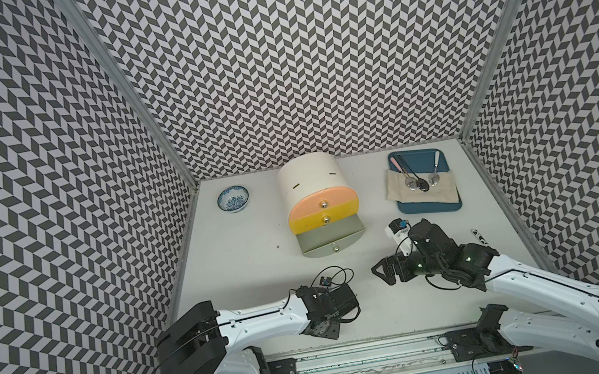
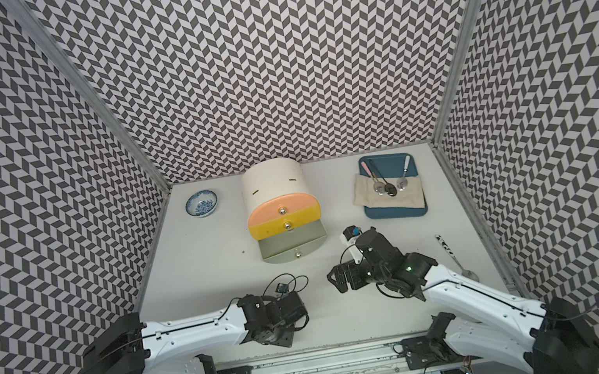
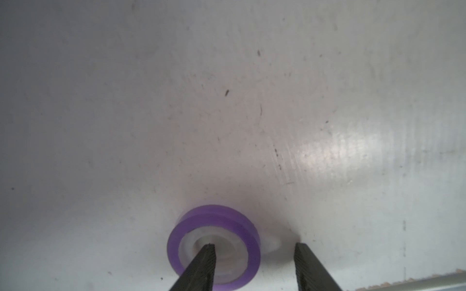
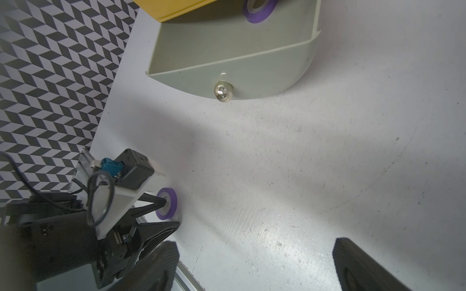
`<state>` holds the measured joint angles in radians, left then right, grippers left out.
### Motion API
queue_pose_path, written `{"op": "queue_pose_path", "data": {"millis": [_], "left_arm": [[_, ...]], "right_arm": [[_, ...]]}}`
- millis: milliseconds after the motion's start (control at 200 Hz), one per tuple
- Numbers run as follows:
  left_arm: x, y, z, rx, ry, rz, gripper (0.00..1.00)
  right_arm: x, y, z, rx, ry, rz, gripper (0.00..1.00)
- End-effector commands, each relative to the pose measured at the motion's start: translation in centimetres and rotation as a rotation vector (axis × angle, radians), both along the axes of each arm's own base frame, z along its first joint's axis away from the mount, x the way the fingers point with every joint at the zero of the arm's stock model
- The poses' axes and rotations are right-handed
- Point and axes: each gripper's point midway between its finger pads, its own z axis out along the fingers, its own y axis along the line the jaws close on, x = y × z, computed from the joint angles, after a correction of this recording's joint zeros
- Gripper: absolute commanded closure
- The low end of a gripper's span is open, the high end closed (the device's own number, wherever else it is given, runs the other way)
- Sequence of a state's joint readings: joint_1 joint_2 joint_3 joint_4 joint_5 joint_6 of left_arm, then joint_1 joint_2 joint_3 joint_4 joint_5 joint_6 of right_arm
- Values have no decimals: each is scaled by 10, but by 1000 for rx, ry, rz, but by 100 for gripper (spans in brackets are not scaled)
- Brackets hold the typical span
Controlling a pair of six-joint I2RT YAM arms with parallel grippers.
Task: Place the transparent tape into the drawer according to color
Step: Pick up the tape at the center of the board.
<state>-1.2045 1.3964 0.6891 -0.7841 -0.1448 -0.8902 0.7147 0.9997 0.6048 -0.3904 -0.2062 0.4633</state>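
Left pincer (image 3: 254, 245) half-wide, straddling the wall of a purple tape ring (image 3: 216, 218): one fingertip (image 3: 208, 252) down in the white core, its mate outside the rim, not yet touching. Ring lies flat on the scuffed white worktop (image 3: 227, 100), hole axis upright. Glossy film, hard plastic core. Grey-green drawer (image 4: 227, 45) stands open beyond the pincer, well apart, a second purple ring (image 4: 257, 11) inside. Right pincer (image 4: 254, 243) wide, empty, nearer the drawer.
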Motion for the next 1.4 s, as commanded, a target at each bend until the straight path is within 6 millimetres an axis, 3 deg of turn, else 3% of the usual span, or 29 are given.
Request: {"op": "queue_pose_path", "data": {"millis": [0,546,981,1202,1392], "left_arm": [[2,-8,2,-10,-6,-17,51],[-3,-6,-12,12,23,-22,81],[-4,-7,-17,14,34,-27,100],[-1,-8,-13,22,24,-29,100],[10,-8,2,21,-23,-11,100]], "right_arm": [[4,-1,7,18,-29,-12,0],[1,-2,0,22,-13,-10,0],[2,-2,2,30,-14,-14,0],[2,-2,2,32,-15,-13,0],[2,-2,3,32,-17,-14,0]]}}
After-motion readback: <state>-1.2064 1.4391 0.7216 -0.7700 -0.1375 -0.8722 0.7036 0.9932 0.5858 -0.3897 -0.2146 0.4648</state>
